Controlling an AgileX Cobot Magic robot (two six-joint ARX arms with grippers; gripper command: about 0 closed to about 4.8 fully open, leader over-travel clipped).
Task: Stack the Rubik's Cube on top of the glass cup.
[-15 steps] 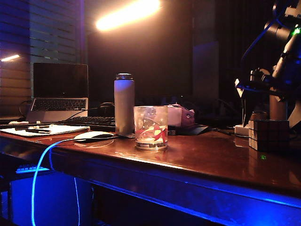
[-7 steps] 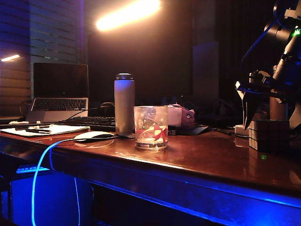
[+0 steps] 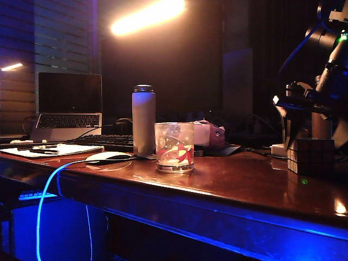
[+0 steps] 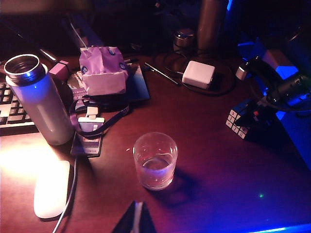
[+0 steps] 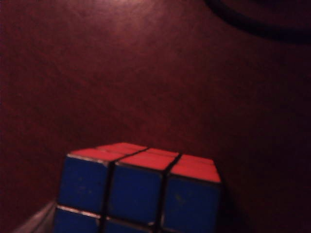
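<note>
The Rubik's Cube [image 3: 311, 156] sits on the brown table [image 3: 234, 185] at the right. In the right wrist view its blue face and red top [image 5: 141, 189] fill the lower part. My right gripper [image 3: 307, 136] hangs over it, jaws wide, one finger [image 3: 288, 128] down beside the cube's left edge. I see no contact, and the cube rests on the table. The glass cup [image 3: 174, 147] stands upright to the left, apart from the cube and with nothing on it [image 4: 155, 160]. My left gripper [image 4: 136, 221] hovers short of the glass, its fingers together.
A pale bottle [image 3: 143, 119] stands behind the glass, with a white mouse [image 3: 109, 156], keyboard [image 3: 106, 141], laptop [image 3: 69, 106] and papers [image 3: 51, 149] to the left. A tissue pack [image 4: 102, 70] and white charger [image 4: 198, 74] lie further back. A glowing blue cable [image 3: 49, 190] hangs off the front edge.
The right gripper's fingers have drawn slightly closer together. Cube, glass and left gripper have not moved.
</note>
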